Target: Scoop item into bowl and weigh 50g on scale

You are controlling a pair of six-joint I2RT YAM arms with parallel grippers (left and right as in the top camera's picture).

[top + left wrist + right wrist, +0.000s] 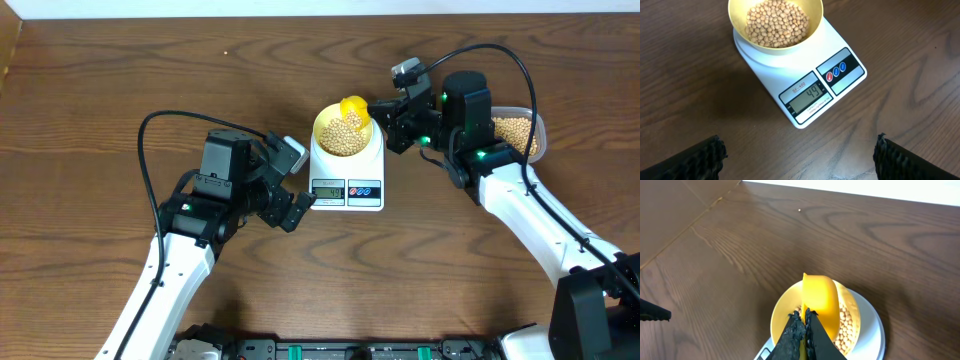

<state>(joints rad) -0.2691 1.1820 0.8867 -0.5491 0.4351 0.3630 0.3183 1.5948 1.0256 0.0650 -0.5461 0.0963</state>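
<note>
the pale yellow-green round bowl [317, 130] [737, 22] [777, 317] sits on the white rounded digital kitchen scale [346, 203] [805, 60], filled with small round tan beans [342, 135] [776, 22] [847, 327]. the display reads 49. the right tool [395, 118] [803, 316] is clamped tight on the handle of a bright yellow plastic scoop [354, 106] [819, 300], whose cup hangs tilted over the bowl's far-right rim, just above the beans. the left tool [300, 182] [799, 142] is spread wide and holds nothing, just beside the scale's left edge above the brown wooden tabletop [100, 100] [685, 75]. a clear plastic tub [520, 130] of more beans lies partly hidden by the right arm, well apart from the scale.
</note>
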